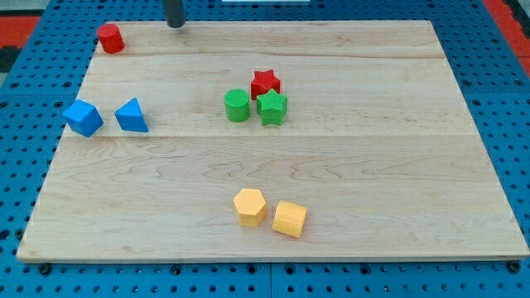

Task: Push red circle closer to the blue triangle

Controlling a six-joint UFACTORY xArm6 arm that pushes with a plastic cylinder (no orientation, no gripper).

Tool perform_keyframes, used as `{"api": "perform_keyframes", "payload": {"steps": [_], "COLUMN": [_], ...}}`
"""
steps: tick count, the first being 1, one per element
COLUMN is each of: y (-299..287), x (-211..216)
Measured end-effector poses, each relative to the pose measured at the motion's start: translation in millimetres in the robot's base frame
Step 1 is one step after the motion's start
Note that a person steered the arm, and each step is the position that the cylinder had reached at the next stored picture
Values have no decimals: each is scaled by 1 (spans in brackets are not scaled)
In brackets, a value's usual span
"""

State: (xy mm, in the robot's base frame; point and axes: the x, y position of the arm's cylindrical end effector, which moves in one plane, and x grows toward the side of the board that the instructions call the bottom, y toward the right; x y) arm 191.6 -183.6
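Observation:
The red circle point(110, 38) stands near the board's top left corner. The blue triangle point(131, 116) lies well below it, at the view's left, beside a blue cube point(83, 117) on its left. My tip point(175, 25) touches the board at its top edge, to the right of the red circle and apart from it.
A red star point(266, 82), a green circle point(237, 106) and a green star point(272, 108) cluster at the board's middle. A yellow hexagon point(249, 207) and a yellow cube point(290, 218) sit near the view's bottom. The wooden board point(373, 165) lies on a blue pegboard.

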Motion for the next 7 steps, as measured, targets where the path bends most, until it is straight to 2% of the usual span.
{"api": "perform_keyframes", "payload": {"steps": [1, 2, 3, 4, 5, 6, 7], "y": [-92, -71, 21, 5, -69, -74, 20], "x": [0, 32, 83, 51, 10, 60, 101]}}
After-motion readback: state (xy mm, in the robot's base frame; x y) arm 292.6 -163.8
